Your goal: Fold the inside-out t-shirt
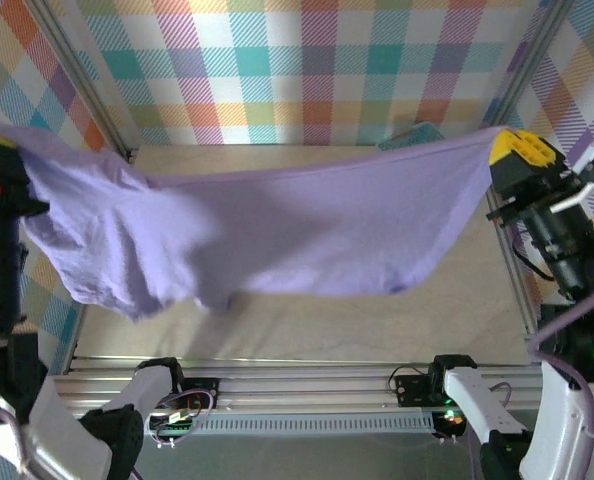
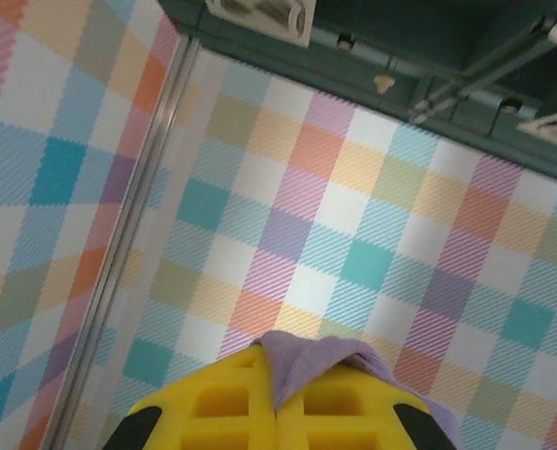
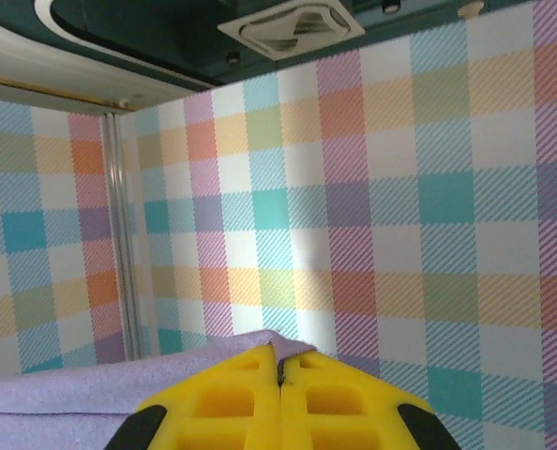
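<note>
My left tool (image 2: 277,380), its yellow fingers (image 2: 218,403) pressed together, was clamped on a fold of the plain lavender-purple soft cotton t-shirt (image 1: 307,235). In the left wrist view a tuft of the cloth bulged out above the fingertips. My right tool (image 3: 278,364) was likewise closed, pinching the t-shirt's edge, with the purple fabric running off to the left behind it. From above, the t-shirt hung stretched in the air between the two tools, over the pale beige worktop (image 1: 457,310). Its upper edge ran in a shallow sag from the left tool at the far left of the view to the right tool at the right, where the yellow tip met the cloth's corner. The left part of the garment was bunched and drooped lower in crumpled folds; the right part lay smoother and tapered up toward the right tool. A small teal object (image 1: 417,134) peeked just over the upper edge near the right side, at the foot of the checked pastel back wall (image 1: 307,70). I could not tell whether the lowest folds touched the worktop.
</note>
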Robot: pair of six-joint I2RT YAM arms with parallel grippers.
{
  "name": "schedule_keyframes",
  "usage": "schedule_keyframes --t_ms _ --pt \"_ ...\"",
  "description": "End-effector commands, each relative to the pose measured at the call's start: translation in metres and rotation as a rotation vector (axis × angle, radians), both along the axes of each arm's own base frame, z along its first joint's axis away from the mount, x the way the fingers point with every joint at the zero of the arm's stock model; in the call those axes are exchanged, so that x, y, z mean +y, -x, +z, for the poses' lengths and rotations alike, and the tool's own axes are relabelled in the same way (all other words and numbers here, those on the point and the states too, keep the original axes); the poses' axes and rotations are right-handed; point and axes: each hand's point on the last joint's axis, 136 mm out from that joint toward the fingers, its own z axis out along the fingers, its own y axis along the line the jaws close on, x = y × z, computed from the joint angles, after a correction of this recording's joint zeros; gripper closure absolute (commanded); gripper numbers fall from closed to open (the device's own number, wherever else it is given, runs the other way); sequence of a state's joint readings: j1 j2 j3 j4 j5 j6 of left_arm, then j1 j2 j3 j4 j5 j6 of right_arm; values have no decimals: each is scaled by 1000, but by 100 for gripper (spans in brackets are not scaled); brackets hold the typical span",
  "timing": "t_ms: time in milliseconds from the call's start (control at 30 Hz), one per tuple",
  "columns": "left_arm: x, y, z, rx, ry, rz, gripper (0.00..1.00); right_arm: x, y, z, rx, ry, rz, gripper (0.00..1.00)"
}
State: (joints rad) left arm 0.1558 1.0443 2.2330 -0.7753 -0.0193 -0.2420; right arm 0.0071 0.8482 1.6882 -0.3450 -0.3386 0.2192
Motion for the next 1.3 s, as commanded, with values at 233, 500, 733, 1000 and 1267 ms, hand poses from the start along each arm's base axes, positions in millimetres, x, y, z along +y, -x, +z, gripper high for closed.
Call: schedule_keyframes --t_ms 233,500,733,1000,1267 --pt "31 -258 -115 401 53 -50 100 14 -206 -94 343 0 49 100" --pt "33 -429 -276 705 88 -92 94 67 -405 -274 707 82 43 98" --pt "18 -463 -312 770 112 -162 47 85 -470 -337 831 167 21 67" --pt "-55 -371 -292 729 166 -384 34 116 -354 -382 1098 475 3 55" --pt "-139 -239 -373 830 85 -527 33 88 -176 -452 1263 412 34 42"
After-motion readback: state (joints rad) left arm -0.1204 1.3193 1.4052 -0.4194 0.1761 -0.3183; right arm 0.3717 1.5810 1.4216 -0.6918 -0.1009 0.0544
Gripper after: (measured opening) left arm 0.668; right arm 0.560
